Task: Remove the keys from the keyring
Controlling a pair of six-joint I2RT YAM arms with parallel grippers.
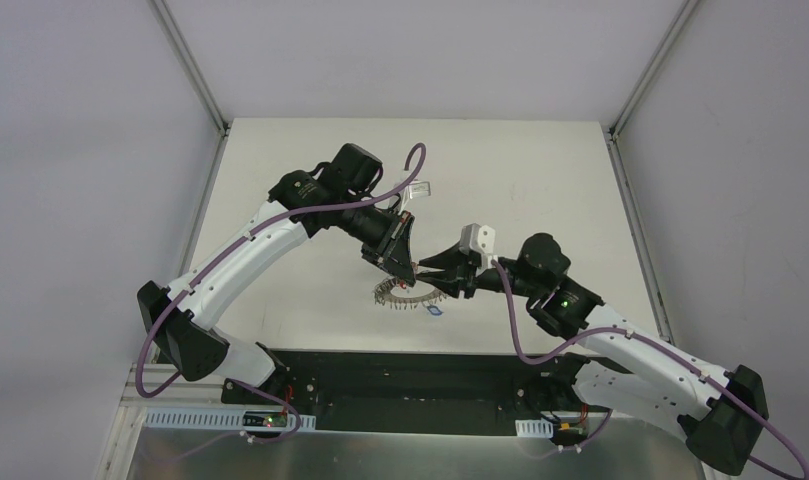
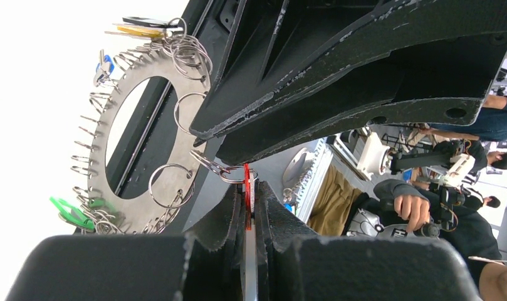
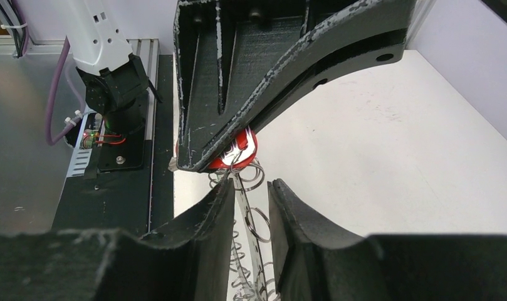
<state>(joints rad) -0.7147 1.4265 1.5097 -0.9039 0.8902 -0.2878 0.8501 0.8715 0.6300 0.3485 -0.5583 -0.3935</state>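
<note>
The keyring (image 2: 147, 68) is a flat silvery ring plate edged with many small split rings, hanging tilted above the table (image 1: 310, 180); it also shows in the top view (image 1: 405, 296). Keys with green (image 2: 69, 213), blue (image 2: 103, 66), yellow (image 2: 141, 30) and black tags hang on it. My left gripper (image 2: 249, 188) is shut on the red-tagged key (image 2: 246, 182), which links to the plate by a split ring. My right gripper (image 3: 249, 188) straddles the plate's edge (image 3: 245, 210) with a gap showing on its right side. The red tag (image 3: 241, 150) sits just beyond its fingertips.
A small blue-tagged piece (image 1: 435, 311) hangs from the ring. The black base plate (image 1: 400, 370) runs along the near edge. Both grippers (image 1: 417, 268) meet tip to tip at mid-table.
</note>
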